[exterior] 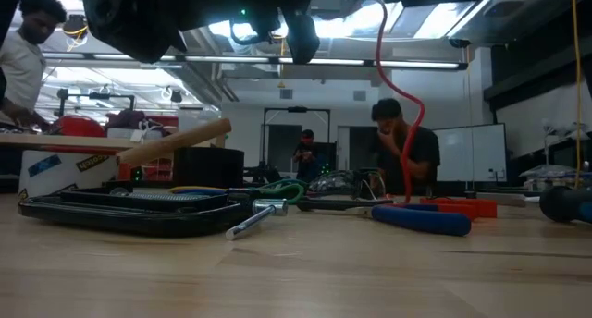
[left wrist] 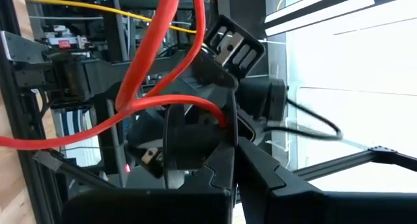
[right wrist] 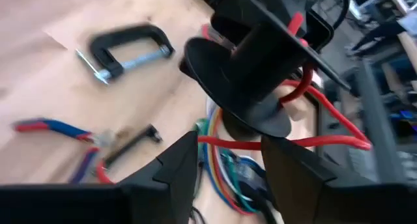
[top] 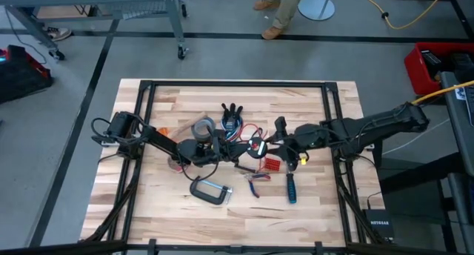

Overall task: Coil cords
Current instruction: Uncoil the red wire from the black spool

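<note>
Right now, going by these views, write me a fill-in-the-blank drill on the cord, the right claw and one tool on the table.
1. The cord looped around the black spool is ____ in colour.
2. The right claw has its fingers ____, with that cord passing between them.
3. The screwdriver lying on the table has a ____ handle.
Missing words: red; open; blue.

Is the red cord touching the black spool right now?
Touching. The right wrist view shows the red cord wrapped against the black spool; the left wrist view shows it running onto the hub.
</note>
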Controlling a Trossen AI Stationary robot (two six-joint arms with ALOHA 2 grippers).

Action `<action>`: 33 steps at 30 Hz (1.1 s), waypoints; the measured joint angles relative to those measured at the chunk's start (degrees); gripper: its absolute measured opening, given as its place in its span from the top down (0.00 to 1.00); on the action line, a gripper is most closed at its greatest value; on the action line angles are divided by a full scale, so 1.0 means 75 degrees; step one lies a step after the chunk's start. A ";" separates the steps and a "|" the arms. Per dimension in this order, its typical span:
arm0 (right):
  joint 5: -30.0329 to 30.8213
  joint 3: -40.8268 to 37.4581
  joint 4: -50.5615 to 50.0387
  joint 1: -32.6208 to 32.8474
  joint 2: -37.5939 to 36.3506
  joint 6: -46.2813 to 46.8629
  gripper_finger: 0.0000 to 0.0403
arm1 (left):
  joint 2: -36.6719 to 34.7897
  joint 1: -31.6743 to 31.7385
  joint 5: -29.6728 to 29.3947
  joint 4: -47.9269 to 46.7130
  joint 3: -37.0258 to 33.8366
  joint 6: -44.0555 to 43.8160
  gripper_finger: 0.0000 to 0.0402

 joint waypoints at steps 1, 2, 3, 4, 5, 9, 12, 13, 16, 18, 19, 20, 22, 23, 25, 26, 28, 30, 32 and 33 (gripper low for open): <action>0.0242 0.0000 0.0007 0.0049 0.0034 -0.0071 0.60 | 0.0000 0.0006 -0.0003 0.0000 0.0000 0.0001 1.00; 0.0465 0.0000 0.0012 0.0085 0.0063 -0.0113 0.61 | 0.0000 0.0011 -0.0008 0.0000 0.0000 0.0001 1.00; 0.0657 0.0000 0.0004 0.0112 0.0077 -0.0120 0.62 | 0.0000 0.0011 -0.0017 0.0005 0.0000 -0.0001 1.00; 0.0808 0.0000 -0.0038 0.0116 0.0087 -0.0122 0.64 | 0.0000 0.0014 -0.0023 0.0010 0.0000 0.0000 1.00; 0.0933 0.0000 -0.0130 0.0144 0.0088 -0.0122 0.65 | 0.0000 0.0014 -0.0023 0.0038 0.0000 -0.0002 1.00; 0.1355 0.0000 -0.0227 0.0144 0.0088 -0.0128 0.69 | 0.0000 0.0011 -0.0012 0.0167 0.0000 -0.0082 1.00; 0.1362 0.0000 -0.0240 0.0144 0.0085 -0.0128 0.70 | 0.0000 0.0009 0.0021 0.0153 0.0000 -0.0403 1.00; 0.1362 0.0000 -0.0241 0.0144 0.0085 -0.0128 0.70 | 0.0000 0.0009 0.0020 0.0140 0.0000 -0.0454 1.00; 0.1362 0.0000 -0.0244 0.0144 0.0082 -0.0128 0.70 | 0.0000 0.0011 0.0018 0.0140 0.0000 -0.0610 1.00; 0.1362 0.0000 -0.0241 0.0144 0.0082 -0.0128 0.70 | 0.0000 0.0009 0.0021 0.0081 0.0000 -0.0633 1.00; 0.1362 0.0000 -0.0224 0.0144 0.0082 -0.0128 0.70 | 0.0000 0.0009 0.0021 0.0077 0.0000 -0.0673 1.00; 0.1362 0.0000 -0.0174 0.0144 0.0082 -0.0128 0.70 | 0.0000 0.0009 0.0021 0.0061 0.0000 -0.0726 1.00; 0.1363 0.0000 -0.0124 0.0144 0.0082 -0.0136 0.70 | 0.0000 0.0009 0.0021 -0.0033 0.0000 -0.0795 1.00; 0.1364 0.0000 -0.0115 0.0144 0.0082 -0.0147 0.70 | 0.0000 0.0011 0.0020 -0.0112 0.0000 -0.0853 1.00; 0.1362 0.0000 -0.0094 0.0144 0.0082 -0.0148 0.70 | 0.0003 0.0011 0.0014 -0.0192 0.0000 -0.0982 1.00; 0.1362 0.0000 -0.0099 0.0144 0.0082 -0.0148 0.70 | 0.0003 0.0016 0.0003 -0.0262 0.0000 -0.1014 1.00; 0.1359 0.0000 -0.0102 0.0144 0.0082 -0.0148 0.70 | 0.0003 0.0045 0.0000 -0.0333 0.0000 -0.1032 1.00; 0.1359 0.0000 -0.0102 0.0144 0.0082 -0.0148 0.70 | 0.0003 0.0099 -0.0011 -0.0373 0.0000 -0.1039 1.00; 0.1359 0.0000 -0.0108 0.0144 0.0079 -0.0149 0.70 | 0.0003 0.0166 -0.0014 -0.0373 0.0000 -0.1039 1.00; 0.1356 0.0000 -0.0120 0.0144 0.0079 -0.0150 0.70 | 0.0003 0.0194 -0.0015 -0.0373 0.0000 -0.1039 1.00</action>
